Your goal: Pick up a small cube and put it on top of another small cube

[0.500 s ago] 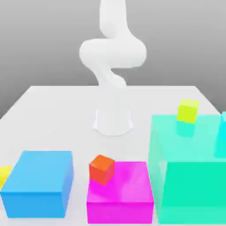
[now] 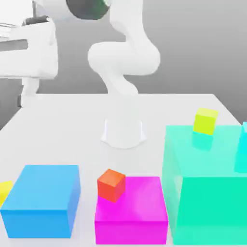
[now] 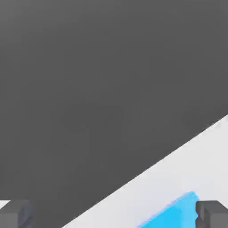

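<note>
Exterior view: I see a white worktop (image 2: 62,125) under a plain grey backdrop. The small cube (image 2: 5,191) sits at the frame's lower left edge, just beside the blue block (image 2: 42,198).

Hand view: grey backdrop above a slanting worktop edge; my claw (image 3: 114,214) stands wide open, holding nothing.

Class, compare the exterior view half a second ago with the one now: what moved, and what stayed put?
The arm's hand has swung into sight at the exterior view's upper left, holding nothing. The yellow cube, red-orange cube, lime cube and big blocks are unmoved.
</note>
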Robot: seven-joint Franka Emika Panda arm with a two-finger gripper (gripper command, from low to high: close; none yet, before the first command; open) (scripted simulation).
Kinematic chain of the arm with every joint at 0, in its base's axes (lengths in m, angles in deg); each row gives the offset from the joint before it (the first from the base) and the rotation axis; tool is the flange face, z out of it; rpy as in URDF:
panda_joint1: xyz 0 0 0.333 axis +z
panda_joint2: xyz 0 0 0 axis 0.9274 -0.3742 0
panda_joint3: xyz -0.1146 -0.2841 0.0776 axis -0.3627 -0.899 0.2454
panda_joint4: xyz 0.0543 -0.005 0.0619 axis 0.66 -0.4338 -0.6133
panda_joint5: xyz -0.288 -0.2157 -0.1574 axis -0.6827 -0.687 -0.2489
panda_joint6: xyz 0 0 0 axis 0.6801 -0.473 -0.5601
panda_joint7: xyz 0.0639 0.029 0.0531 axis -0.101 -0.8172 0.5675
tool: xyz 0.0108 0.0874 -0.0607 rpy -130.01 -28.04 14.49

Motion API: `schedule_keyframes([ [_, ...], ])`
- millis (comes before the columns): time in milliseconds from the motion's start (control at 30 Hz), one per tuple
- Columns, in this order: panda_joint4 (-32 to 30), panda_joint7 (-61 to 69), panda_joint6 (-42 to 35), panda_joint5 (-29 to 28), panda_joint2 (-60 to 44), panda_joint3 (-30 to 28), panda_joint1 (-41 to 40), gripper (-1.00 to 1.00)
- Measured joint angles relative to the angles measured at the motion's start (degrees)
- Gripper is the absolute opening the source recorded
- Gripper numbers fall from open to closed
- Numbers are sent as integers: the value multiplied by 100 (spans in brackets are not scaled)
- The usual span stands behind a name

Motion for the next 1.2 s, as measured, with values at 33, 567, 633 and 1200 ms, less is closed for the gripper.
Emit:
schedule_keyframes([
  [33,-28,-39,78,50,-210,-82,-70,0],
  [567,-92,173,1654,1453,-3510,39,-1633,-100],
  [633,-92,172,1654,1452,-3510,39,-1633,-100],
  [1200,-799,434,267,972,-1443,-66,-1213,-100],
])
